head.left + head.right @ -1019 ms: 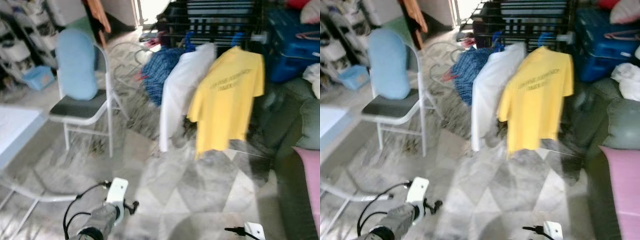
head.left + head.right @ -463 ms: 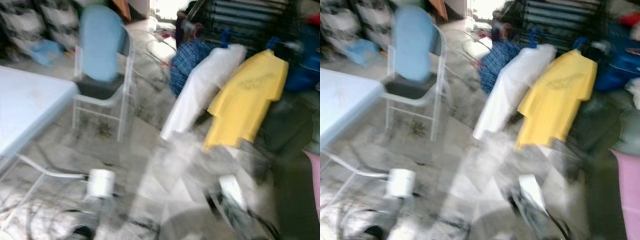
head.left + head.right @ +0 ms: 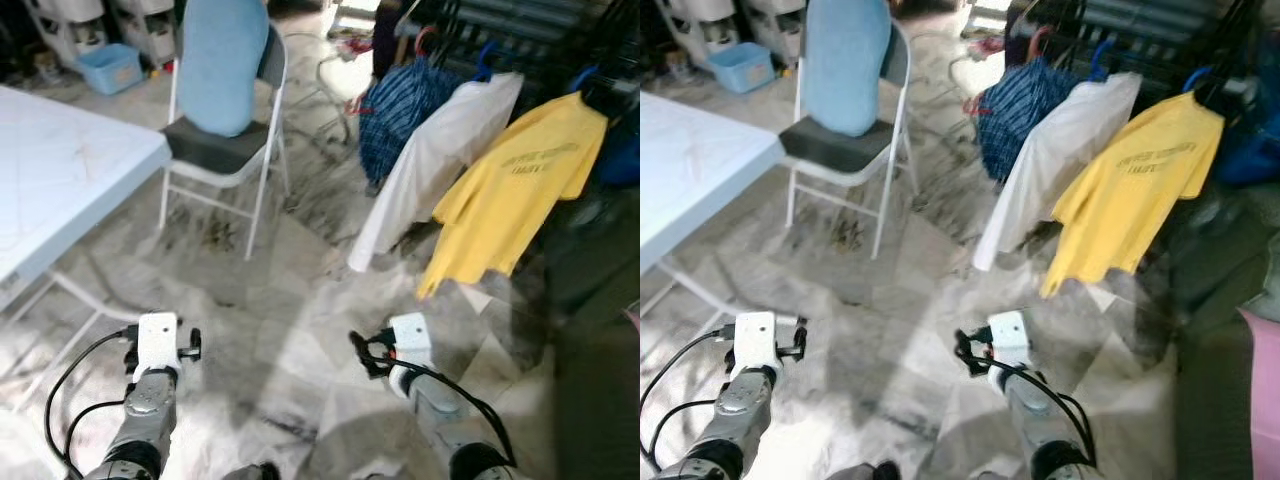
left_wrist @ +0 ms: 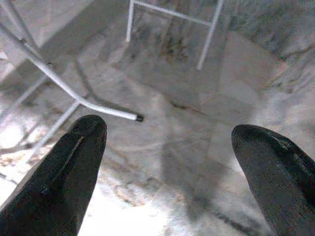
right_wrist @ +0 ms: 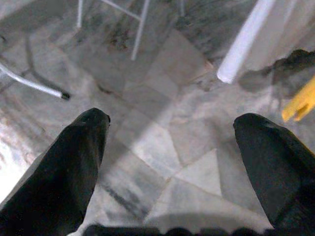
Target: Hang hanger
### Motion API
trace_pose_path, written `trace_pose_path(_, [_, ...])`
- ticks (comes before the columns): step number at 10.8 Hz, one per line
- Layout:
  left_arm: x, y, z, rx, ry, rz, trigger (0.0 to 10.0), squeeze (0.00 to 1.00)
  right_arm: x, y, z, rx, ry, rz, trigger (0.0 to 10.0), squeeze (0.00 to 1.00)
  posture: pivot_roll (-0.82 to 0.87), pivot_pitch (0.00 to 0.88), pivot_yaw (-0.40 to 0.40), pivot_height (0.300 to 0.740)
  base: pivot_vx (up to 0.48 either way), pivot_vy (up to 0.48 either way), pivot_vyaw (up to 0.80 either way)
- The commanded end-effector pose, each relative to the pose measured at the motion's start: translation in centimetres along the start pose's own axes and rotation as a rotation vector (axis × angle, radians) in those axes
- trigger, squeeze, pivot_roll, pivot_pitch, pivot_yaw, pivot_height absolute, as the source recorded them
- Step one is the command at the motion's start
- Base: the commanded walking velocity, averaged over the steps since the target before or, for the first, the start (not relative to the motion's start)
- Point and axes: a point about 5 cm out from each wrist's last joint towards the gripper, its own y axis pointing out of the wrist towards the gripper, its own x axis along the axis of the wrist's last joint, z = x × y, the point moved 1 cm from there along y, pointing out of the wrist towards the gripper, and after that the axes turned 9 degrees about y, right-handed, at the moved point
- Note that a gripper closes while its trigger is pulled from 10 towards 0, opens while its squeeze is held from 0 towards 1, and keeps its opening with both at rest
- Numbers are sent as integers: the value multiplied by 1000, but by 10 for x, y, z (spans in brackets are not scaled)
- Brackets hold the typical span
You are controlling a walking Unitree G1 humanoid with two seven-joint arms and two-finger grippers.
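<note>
Three garments hang on hangers from a dark drying rack at the far right: a blue plaid shirt on a red hanger, a white shirt and a yellow T-shirt on blue hangers. My two arms reach forward low over the marble floor, the left arm on the left and the right arm nearer the clothes. The left gripper is open with nothing between its fingers. The right gripper is likewise open and holds nothing.
A white folding chair with a light blue cushion stands ahead on the left. A white table fills the left side, its tube leg on the floor near my left gripper. A dark sofa borders the right.
The whole view has swung and sharpened after a blur, so the camera moved. Both arms now show higher in the picture; the right arm, barely visible a second ago, has come up.
</note>
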Motion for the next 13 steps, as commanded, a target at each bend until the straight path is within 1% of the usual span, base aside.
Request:
trace_pose_path(1, [10,0,-13,-39,-33,-54,10000,0,-7,-7,-4,-14,10,-9,10000,0,-11,146,-18,740,0,0,0])
trace_pose_path(2, [18,2,-22,-76,-48,-75,10000,0,-7,-8,-8,-30,8,-17,10000,0,-37,141,7,740,0,0,0])
trace_pose_path(3, [33,4,-39,-165,-26,-124,10000,0,-4,-12,-13,-82,23,-65,10000,0,-72,133,27,740,0,0,0])
trace_pose_path(4, [39,5,-43,-195,-21,-146,10000,0,-3,-15,-13,-104,49,-108,10000,0,-92,133,53,740,0,0,0])
trace_pose_path(6, [39,5,-46,-217,-7,-142,10000,0,-8,-19,-12,-126,55,-112,10000,0,-110,135,61,740,0,0,0])
trace_pose_path(7, [40,4,-48,-224,-5,-146,10000,0,-8,-19,-13,-130,54,-115,10000,0,-115,136,62,740,0,0,0])
trace_pose_path(8, [38,4,-48,-223,-21,-136,10000,0,-5,-20,-15,-124,48,-124,10000,0,-125,133,56,740,0,0,0])
trace_pose_path(10, [42,5,-51,-220,-34,-138,10000,0,3,-19,-19,-125,31,-148,10000,0,-139,130,49,740,255,0,0])
trace_pose_path(11, [48,6,-55,-230,-48,-147,10000,0,12,-18,-22,-131,34,-180,10000,0,-145,126,44,740,281,0,0])
trace_pose_path(12, [50,7,-56,-232,-58,-153,10000,0,16,-18,-23,-132,31,-190,10000,0,-150,123,44,740,292,0,0])
trace_pose_path(13, [56,8,-58,-242,-75,-166,10000,0,25,-17,-22,-128,16,-222,10000,0,-159,122,43,740,300,0,0])
